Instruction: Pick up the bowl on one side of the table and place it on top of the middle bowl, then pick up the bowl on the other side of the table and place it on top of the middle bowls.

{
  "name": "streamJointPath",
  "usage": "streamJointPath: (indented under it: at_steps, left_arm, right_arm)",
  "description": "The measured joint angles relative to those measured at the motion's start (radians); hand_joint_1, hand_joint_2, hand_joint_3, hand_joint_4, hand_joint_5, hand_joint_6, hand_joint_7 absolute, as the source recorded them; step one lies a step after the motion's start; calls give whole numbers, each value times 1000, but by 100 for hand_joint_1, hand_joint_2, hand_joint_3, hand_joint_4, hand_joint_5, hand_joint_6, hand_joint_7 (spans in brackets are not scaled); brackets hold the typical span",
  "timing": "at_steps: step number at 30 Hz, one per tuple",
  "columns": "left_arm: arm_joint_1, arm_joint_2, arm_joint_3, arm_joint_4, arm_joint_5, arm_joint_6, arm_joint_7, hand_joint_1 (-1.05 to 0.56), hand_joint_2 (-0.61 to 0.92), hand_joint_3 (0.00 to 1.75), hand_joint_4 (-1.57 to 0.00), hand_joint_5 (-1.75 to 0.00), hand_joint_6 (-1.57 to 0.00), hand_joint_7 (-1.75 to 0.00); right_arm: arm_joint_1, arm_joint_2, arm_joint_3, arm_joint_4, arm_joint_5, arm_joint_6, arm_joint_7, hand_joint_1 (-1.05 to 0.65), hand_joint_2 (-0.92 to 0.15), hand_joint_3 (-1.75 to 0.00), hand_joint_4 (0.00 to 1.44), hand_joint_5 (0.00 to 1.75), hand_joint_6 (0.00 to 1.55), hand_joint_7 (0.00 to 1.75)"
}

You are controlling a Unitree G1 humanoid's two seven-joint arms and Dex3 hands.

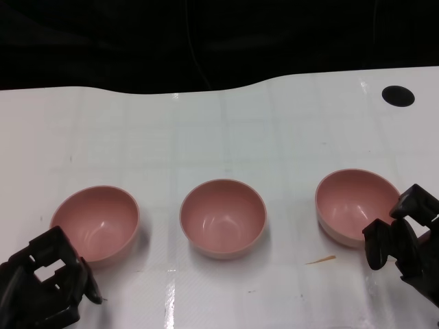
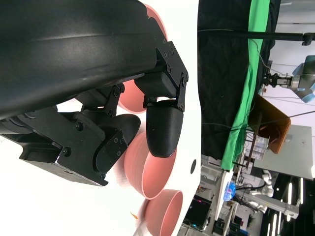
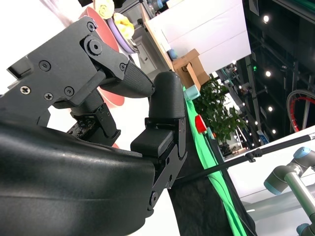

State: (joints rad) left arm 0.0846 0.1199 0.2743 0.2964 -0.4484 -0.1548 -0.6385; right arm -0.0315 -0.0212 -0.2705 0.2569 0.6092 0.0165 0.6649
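1. Three pink bowls are seen in a row on the white tabletop (image 1: 274,123): the left bowl (image 1: 96,223), the middle bowl (image 1: 223,218) and the right bowl (image 1: 355,205), each apart from the others, none stacked.
2. The bowls are judged light, stiff and smooth, likely slippery; a hold across the rim is suggested.
3. The left hand (image 1: 44,284) is kept near the left bowl, fingers shut, nothing held.
4. The right hand (image 1: 401,236) is placed at the right bowl's near rim, fingers nearly closed; whether contact is made cannot be told.
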Motion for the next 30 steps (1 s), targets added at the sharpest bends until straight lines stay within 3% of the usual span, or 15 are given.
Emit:
streamJointPath:
  at_steps: [15, 20, 21, 24, 26, 27, 28, 29, 30]
  left_arm:
    - [-1, 0, 0, 5, 3, -9, 0, -4, 59, 117, -77, -175, -71, -160]
    - [0, 0, 0, 4, -9, 3, 0, -4, 59, 117, -77, -175, -71, -160]
    - [0, -1, 0, 4, -10, 3, 0, -4, 58, 117, -77, -175, -71, -161]
    - [0, -1, 0, 3, -10, 3, 0, -4, 58, 117, -77, -175, -71, -161]
    - [0, -1, 0, 3, -7, 1, 0, -3, 58, 119, -77, -175, -71, -162]
    - [0, -1, 0, 3, -6, 1, 0, -2, 57, 119, -77, -175, -71, -162]
    - [0, -1, 0, 3, -6, 1, 0, -2, 57, 120, -77, -175, -71, -162]
    - [0, -1, 0, 3, -6, 1, 1, -2, 57, 121, -77, -175, -71, -162]
    - [-1, -2, 0, 3, -6, 1, 1, -1, 57, 122, -76, -175, -70, -162]
  right_arm:
    - [0, 0, 0, 8, -2, -3, 5, -11, -44, -124, 94, 175, 85, 144]
    - [0, 2, 0, 9, -14, -22, 13, -13, -43, -122, 94, 163, 88, 128]
    - [-1, 3, -1, 12, -12, -34, 30, -22, -42, -119, 91, 157, 86, 120]
    - [-5, 6, -2, 32, 10, -61, 92, -39, -47, -103, 89, 145, 90, 94]
    - [-5, 8, -2, 36, 19, -61, 111, -46, -66, -70, 90, 128, 95, 68]
    - [-5, 8, -3, 36, 29, -60, 121, -46, -70, -62, 90, 126, 97, 63]
    - [-6, 8, -4, 36, 37, -59, 130, -50, -81, -39, 83, 121, 93, 59]
    - [-7, 8, -4, 36, 48, -59, 143, -51, -87, -27, 80, 118, 91, 57]
    - [-7, 8, -5, 33, 55, -59, 151, -53, -89, -19, 77, 104, 90, 48]
